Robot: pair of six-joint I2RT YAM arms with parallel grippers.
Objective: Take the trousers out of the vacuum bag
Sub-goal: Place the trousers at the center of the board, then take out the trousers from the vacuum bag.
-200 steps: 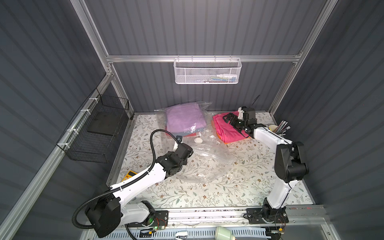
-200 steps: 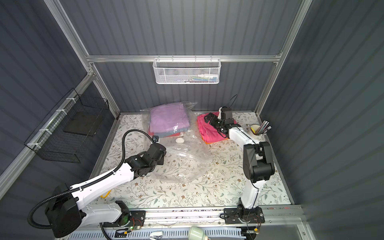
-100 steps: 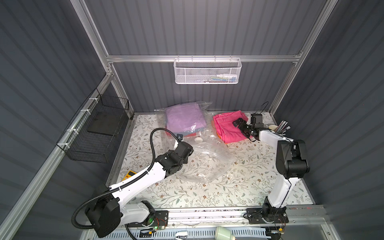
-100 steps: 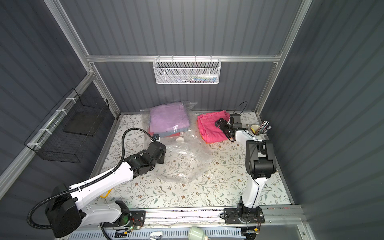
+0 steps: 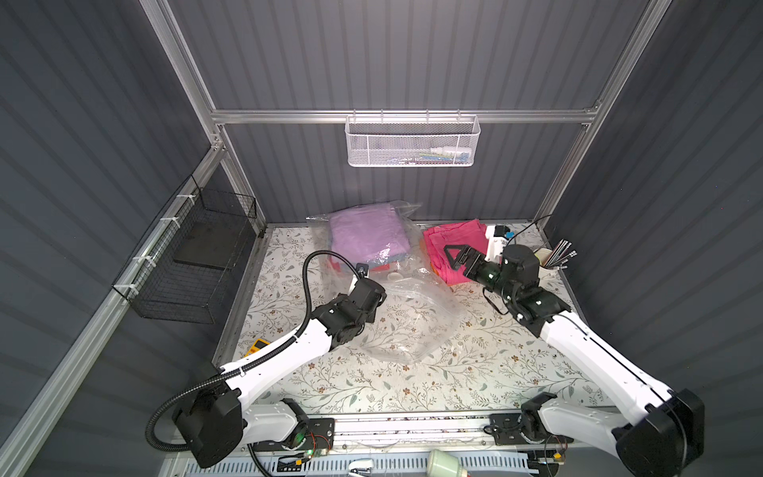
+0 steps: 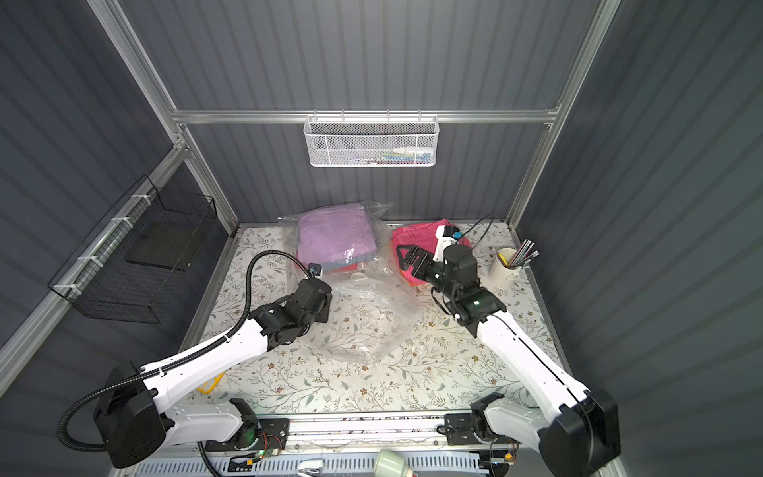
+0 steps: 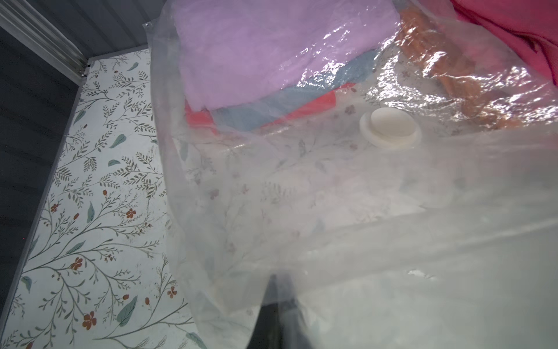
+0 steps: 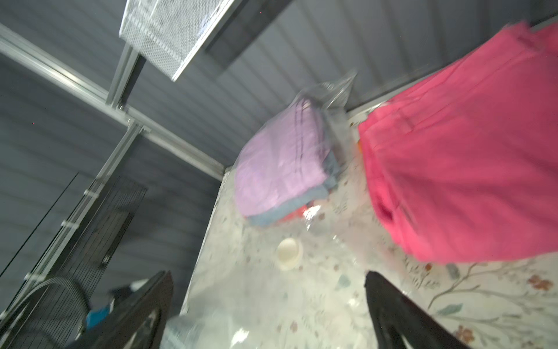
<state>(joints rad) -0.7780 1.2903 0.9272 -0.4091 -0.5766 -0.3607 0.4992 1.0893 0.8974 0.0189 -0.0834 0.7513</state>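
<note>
Left gripper (image 7: 273, 302) is pinched shut on the clear bag (image 5: 413, 326); right gripper (image 5: 460, 260) hangs wide open near the pink trousers (image 5: 454, 239).

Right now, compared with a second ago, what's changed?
The right gripper lifted away from the pink trousers and swung toward the bag, jaws open and empty. The trousers lie where they were; the left gripper stays shut on the bag.

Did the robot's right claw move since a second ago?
Yes. The open right gripper has pulled back from the back wall toward the front edge of the pink trousers.
</note>
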